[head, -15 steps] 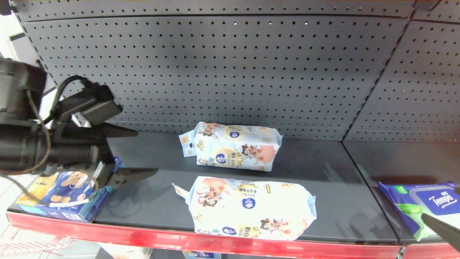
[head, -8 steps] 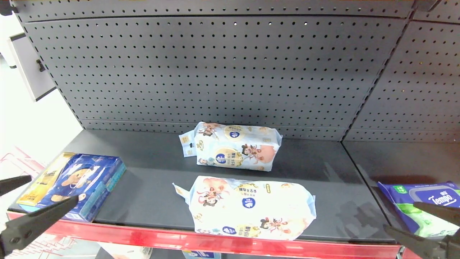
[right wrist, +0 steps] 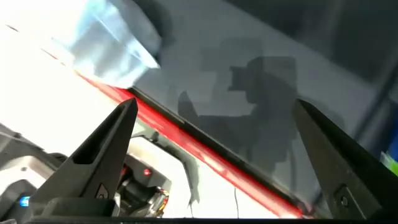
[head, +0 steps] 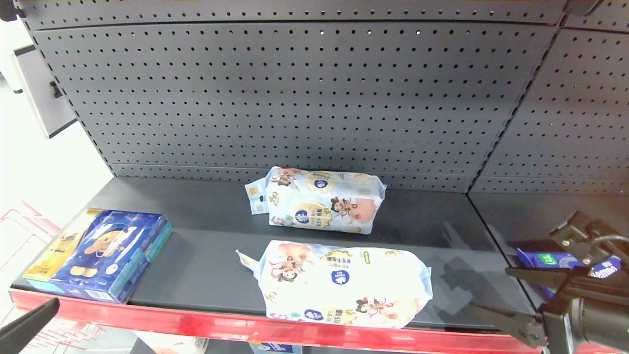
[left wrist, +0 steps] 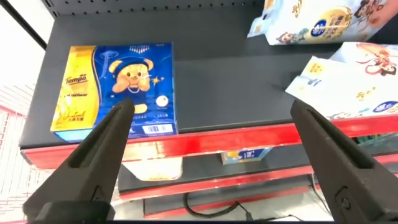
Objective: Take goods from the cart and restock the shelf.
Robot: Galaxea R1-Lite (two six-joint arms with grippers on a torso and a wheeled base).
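Both arms are empty-handed. The left pincer [left wrist: 211, 107] hangs released, jaws wide, low and in front of the shelf's [head: 206, 265] left corner, facing the blue box [head: 98, 253]. The right pincer [right wrist: 216, 107] is likewise spread and holds nothing, poised over the front of the shelf near the upright [head: 511, 113] that splits the two bays, just before the wipes pack [head: 543, 259]. With nothing gripped, I judge the right arm to be reaching in to shift the front pack, the jaws left wide so that they clear the stock.

The goods lie flat, probably because soft packs slump when stood on end. The front pack [head: 344, 285] sits lengthwise close to the red lip [head: 196, 322], its corner nearly at the edge, and the rear pack [head: 324, 199] rests behind it, close to the pegboard [head: 295, 98], with a gap between the two. The blue box lies flat at the far left, its near end right at the lip. The wipes pack lies in the neighbouring bay on the right.

The shelf is a dark, matt metal deck with much bare room beside and behind the packs, so more stock would fit. Grey perforated panels close its back, another level [left wrist: 249, 180] with more goods runs beneath the lip, and a pale wall and floor show off to the left.
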